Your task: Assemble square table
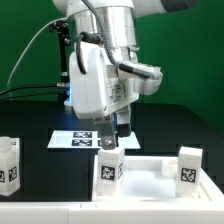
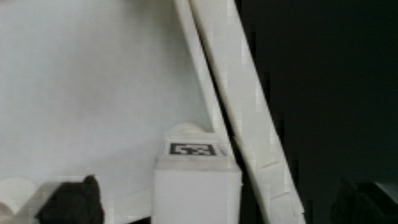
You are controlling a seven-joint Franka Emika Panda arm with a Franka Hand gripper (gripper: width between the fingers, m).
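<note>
One leg (image 2: 192, 180) stands between the tool's (image 1: 112, 138) seemingly released fingers (image 2: 75, 200), their tips cut off.

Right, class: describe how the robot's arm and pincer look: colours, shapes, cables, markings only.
The arm has a glossy white, rounded casing below a silvery-grey cylindrical section. A white boxy attachment juts out on the exterior view's right, and thin black cables arc away on its left. The pincer is small and dark with two slim fingers. No markings are legible.
</note>
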